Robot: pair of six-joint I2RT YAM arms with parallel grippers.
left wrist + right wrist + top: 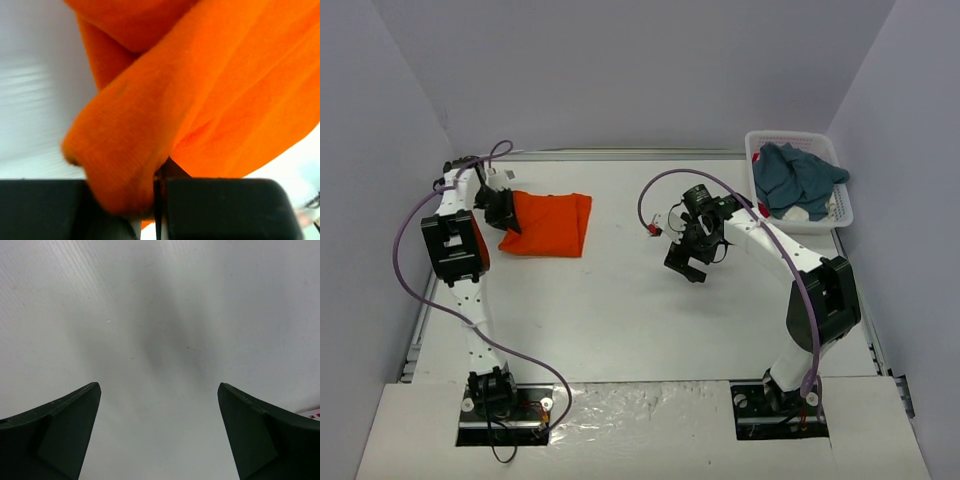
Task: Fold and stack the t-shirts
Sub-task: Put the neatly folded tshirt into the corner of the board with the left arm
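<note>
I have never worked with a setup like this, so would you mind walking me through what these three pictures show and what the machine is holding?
These are two robot arms bolted at the near edge of a white table. The wide picture comes from a fixed camera above and behind them; the other two come from a camera on each wrist.

On the table lies an orange t-shirt, partly folded. At the far right corner stands a white lattice basket holding a teal-blue t-shirt.

The left end effector is shut on the orange shirt's edge; its wrist view shows cloth bunched between the black fingers. The right end effector hangs open over bare table, holding nothing, as its wrist view confirms with fingers spread wide.
</note>
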